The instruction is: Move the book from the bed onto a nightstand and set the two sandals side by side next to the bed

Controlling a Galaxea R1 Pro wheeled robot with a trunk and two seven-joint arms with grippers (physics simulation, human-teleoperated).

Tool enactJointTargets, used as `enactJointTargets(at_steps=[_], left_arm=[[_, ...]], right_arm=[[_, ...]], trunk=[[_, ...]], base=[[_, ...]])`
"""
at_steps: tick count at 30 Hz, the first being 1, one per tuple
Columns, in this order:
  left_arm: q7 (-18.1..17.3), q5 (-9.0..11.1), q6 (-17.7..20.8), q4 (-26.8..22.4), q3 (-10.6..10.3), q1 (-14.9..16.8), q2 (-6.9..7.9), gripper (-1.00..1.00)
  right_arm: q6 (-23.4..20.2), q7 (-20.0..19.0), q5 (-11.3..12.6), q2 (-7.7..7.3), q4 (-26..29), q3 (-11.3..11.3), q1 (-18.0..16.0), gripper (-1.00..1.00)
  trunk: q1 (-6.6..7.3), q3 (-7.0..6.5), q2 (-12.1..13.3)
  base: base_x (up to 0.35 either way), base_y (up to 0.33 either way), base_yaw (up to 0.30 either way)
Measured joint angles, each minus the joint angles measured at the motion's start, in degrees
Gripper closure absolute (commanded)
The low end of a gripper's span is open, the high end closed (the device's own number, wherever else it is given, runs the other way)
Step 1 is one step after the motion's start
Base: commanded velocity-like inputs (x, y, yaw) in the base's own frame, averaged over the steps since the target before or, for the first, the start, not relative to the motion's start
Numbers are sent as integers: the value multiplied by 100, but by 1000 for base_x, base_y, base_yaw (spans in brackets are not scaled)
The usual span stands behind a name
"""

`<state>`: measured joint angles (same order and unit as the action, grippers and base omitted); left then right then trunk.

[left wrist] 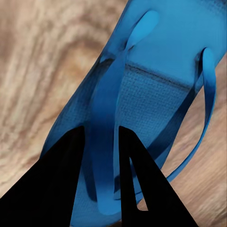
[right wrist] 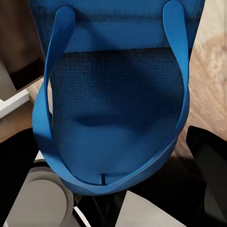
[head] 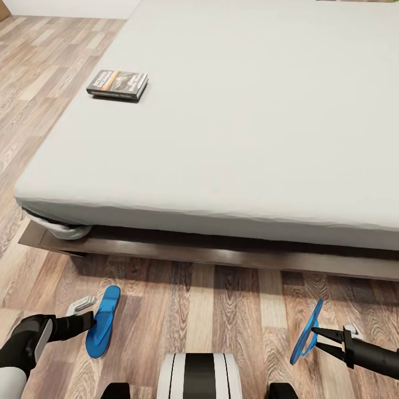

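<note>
Robot base, white with dark stripes, was seen at the near edge of the head view, between both arms. Left gripper was held low against the left sandal, which lay flat on the wood floor, toe away from the bed. From the left wrist view, the dark fingers were set narrowly apart, one on each side of the centre strap of that sandal; whether the strap was actually pinched could not be told. Right gripper was seen with its fingers wide open at the edge of the right sandal, which was tilted up on its side, off flat; a firm hold could not be confirmed. In the right wrist view the sole and looped straps were seen close up.

Judged step: both sandals being set beside the bed. To be done well, the right sandal should be brought down sole-flat, shifted toward the left one, toes pointed the same way, parallel and near the bed frame; release only once flat.

Beyond, the grey mattress was seen, with the book lying flat near its left edge, well apart from both grippers, not yet moved.
</note>
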<state>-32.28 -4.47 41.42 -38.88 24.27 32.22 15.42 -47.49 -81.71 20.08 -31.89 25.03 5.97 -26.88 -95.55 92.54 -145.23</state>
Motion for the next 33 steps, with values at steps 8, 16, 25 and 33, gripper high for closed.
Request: enactJointTargets(at_steps=[8,16,25,33], left_arm=[[0,3,-1,0,0,0,0,100],[0,2,0,0,0,0,0,100],[0,3,0,0,0,0,0,100],[-6,6,0,0,-1,0,0,100]], right_arm=[[0,1,0,0,-1,0,0,100],[0,0,0,0,1,0,0,100],[0,0,0,-1,0,-2,0,100],[0,0,0,-1,0,0,0,100]], trunk=[[0,0,0],[-5,44,-3],[-5,44,-3],[-10,89,-5]], base=[[0,0,0],[0,0,0],[0,0,0],[0,0,0]])
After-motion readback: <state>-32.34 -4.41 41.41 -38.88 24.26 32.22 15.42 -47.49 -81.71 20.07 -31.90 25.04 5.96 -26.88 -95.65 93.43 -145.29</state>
